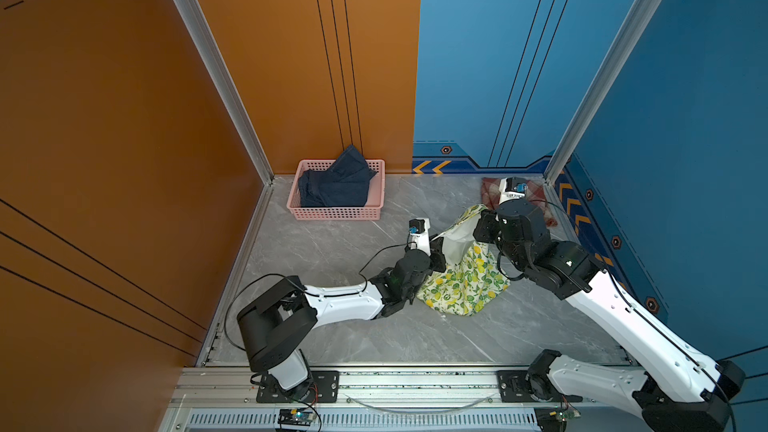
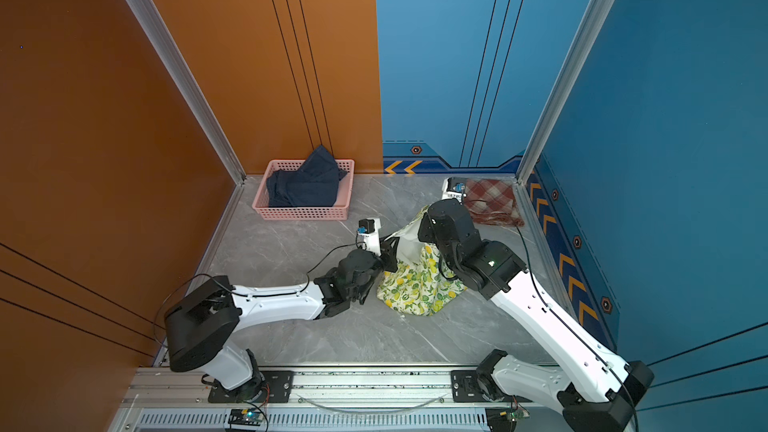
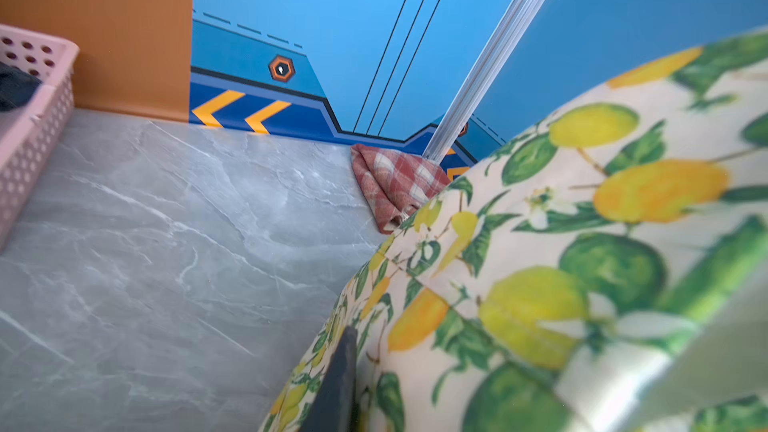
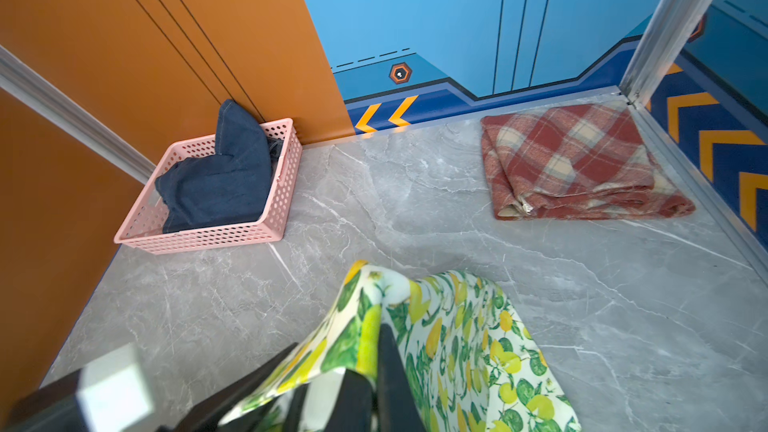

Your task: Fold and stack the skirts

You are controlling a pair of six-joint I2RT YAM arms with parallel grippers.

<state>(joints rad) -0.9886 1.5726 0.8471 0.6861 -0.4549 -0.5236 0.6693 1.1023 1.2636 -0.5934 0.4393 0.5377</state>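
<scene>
Held up

The lemon skirt (image 1: 465, 284) hangs, bottom on the table (image 1: 324, 276) — right gripper (image 4: 370, 367) pinches its top (jaws tight on cloth), left gripper still part open at the cloth. The plaid skirt (image 4: 577, 160) lies folded in the corner, the denim skirt (image 4: 224, 176) in the pink basket (image 4: 199, 238).

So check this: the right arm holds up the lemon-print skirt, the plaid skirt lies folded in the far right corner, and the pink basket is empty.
Not empty: the pink basket holds the dark denim skirt, as the right wrist view shows. The rest stands: lemon-print skirt held up, plaid skirt folded in its corner.
</scene>
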